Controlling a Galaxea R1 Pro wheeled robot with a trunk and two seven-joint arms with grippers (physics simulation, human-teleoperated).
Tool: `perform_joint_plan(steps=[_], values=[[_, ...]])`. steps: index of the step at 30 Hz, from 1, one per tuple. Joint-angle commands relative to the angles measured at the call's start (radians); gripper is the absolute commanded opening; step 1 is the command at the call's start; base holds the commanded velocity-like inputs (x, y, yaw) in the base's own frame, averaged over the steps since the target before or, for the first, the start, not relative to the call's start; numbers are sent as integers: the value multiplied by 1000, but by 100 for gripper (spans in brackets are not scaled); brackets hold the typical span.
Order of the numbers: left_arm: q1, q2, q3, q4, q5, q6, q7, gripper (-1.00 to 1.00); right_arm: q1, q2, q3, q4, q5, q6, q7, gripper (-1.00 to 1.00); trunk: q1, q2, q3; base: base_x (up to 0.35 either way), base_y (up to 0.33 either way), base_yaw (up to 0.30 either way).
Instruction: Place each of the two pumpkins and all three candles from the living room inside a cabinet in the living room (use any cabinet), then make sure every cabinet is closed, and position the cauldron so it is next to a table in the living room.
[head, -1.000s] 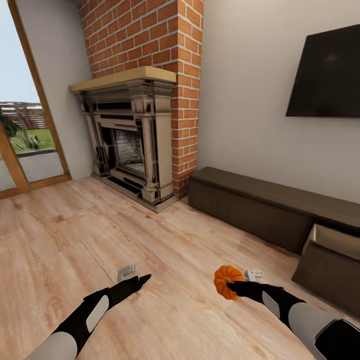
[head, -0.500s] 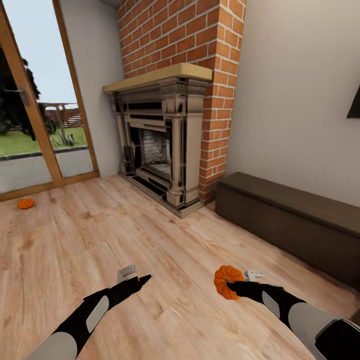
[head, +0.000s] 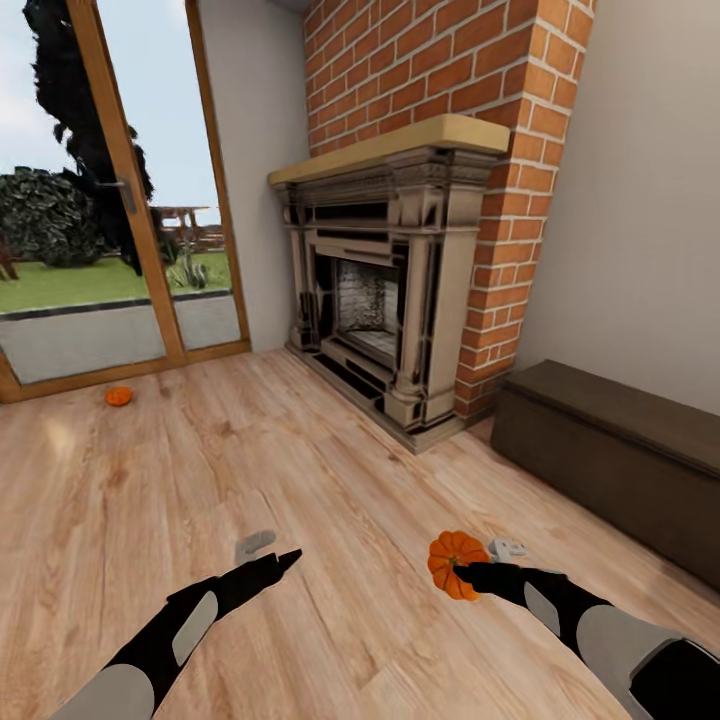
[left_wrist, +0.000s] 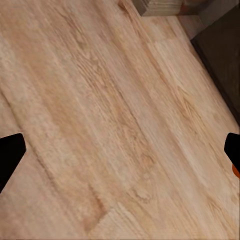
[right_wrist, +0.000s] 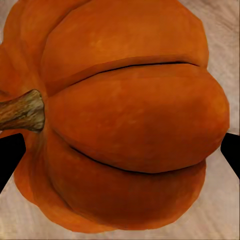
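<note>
Right gripper (head: 462, 572): lower centre-right of the head view, arm reaching in from the lower right corner, fingers pinching a pumpkin (head: 455, 563) above the wooden floor (head: 330, 480). In the right wrist view the pumpkin (right_wrist: 120, 120) lies sideways between the finger tips, stem (right_wrist: 20, 111) toward the frame's left edge.

Left gripper (head: 285, 556): lower left-centre, arm extended forward; it is spread open and empty.

Second pumpkin (head: 119, 396): left of frame, on the floor by the glass door (head: 120, 200).

Fireplace (head: 395, 290): centre, against brick.

Cabinet (head: 610, 450): right edge, one drawer pulled open, now out of view to the right.
</note>
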Motion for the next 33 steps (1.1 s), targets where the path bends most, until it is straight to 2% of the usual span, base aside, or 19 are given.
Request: perform_joint_plan(steps=[1, 33], values=[[-1, 1, -5, 0, 10, 5, 1, 100, -1, -1, 0, -2, -12, 6, 1, -100, 0, 0, -1, 297, 141, 290], [-1, 1, -5, 0, 10, 5, 1, 100, -1, -1, 0, -3, -12, 6, 2, -100, 0, 0, -1, 297, 141, 290]])
